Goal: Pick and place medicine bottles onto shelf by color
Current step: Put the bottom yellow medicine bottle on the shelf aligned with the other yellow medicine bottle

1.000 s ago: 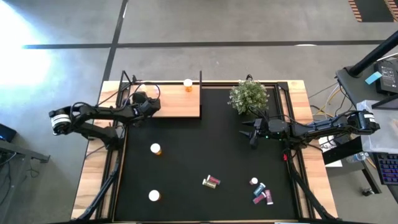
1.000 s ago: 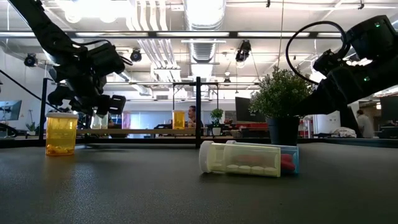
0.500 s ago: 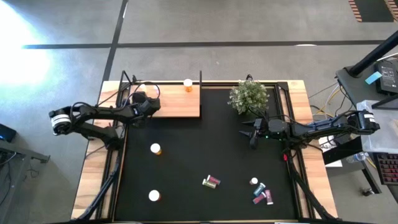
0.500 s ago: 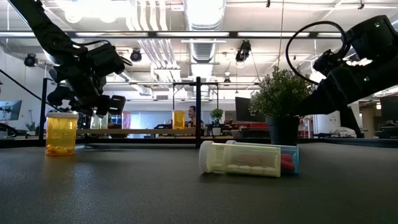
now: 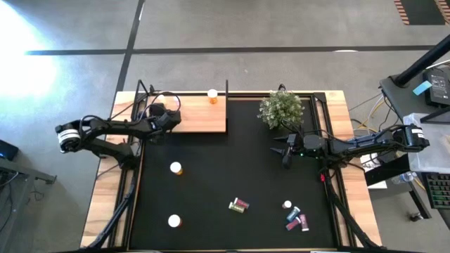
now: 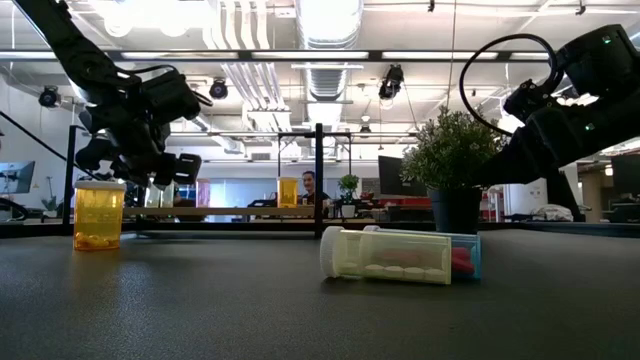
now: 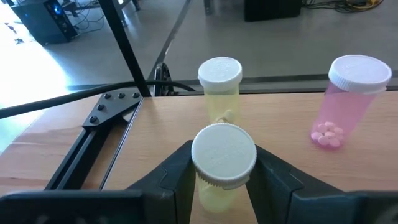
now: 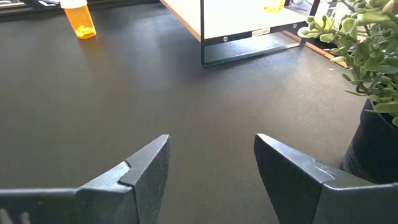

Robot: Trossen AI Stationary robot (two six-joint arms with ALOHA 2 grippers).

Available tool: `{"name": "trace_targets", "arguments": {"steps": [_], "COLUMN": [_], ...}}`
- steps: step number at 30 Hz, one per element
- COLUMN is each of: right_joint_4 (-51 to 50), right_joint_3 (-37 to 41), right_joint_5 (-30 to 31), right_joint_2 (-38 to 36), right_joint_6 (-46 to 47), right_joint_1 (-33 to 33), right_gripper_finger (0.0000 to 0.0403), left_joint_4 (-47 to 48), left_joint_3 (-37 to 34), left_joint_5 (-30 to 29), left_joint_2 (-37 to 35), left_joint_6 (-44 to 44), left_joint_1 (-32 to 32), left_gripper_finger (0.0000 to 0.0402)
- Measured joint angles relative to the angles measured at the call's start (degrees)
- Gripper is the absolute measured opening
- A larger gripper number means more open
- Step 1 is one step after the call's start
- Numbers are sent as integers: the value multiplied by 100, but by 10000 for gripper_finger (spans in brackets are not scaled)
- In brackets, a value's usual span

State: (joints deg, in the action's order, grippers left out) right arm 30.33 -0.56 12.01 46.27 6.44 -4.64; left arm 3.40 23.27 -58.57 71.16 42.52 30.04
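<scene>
Yellowish bottle point(image 7: 222, 163) clamped in left hand point(image 7: 221, 180) over shelf point(image 7: 298, 162)

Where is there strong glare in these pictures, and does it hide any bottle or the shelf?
High view: a bright patch washes out the floor at the upper left, clear of the shelf. Low view: ceiling lights glare overhead, yet the orange bottle and the lying yellowish bottle stay clear. Left wrist view: sunlight brightens the floor; the held bottle stays readable.
</scene>
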Motion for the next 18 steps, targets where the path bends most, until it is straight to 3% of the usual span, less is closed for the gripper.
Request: {"name": "trace_targets", "arguments": {"steps": [18], "right_joint_4": [0], "right_joint_3": [-1], "right_joint_5": [-1], "right_joint_2": [1], "right_joint_6": [0], "right_joint_1": [1], "right_gripper_finger": [224], "left_joint_4": [-247], "left_joint_3": [0], "left_joint_5": [112], "left_joint_2": [0], "left_joint_6": [-321], "left_joint_1": [87], "left_gripper_finger": [110]}}
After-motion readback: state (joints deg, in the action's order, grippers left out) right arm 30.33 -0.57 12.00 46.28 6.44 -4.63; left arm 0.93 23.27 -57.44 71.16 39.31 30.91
